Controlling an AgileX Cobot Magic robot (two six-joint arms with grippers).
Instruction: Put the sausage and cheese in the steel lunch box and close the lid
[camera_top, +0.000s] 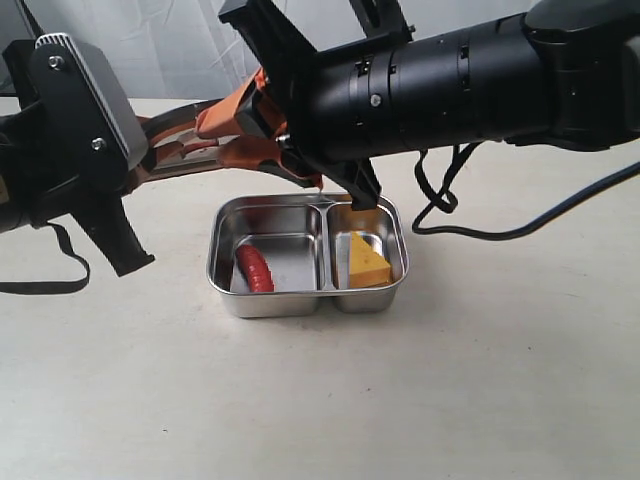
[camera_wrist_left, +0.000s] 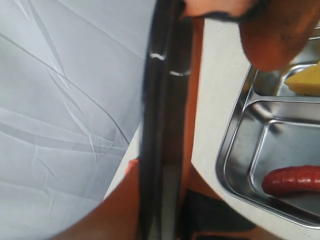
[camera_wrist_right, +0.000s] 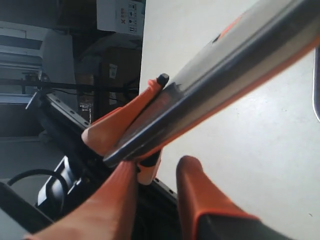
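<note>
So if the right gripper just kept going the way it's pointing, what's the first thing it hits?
Most likely the lid: in the right wrist view its edge crosses just ahead of the right gripper, whose fingers are apart. Depth is unclear, so a near miss is possible.

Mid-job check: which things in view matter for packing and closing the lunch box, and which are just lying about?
Job: lunch box, sausage in its wider compartment, cheese in the narrower one, lid held in the left pincer.
Lying about: black cable on the table, black strap, boxes in the background.
</note>
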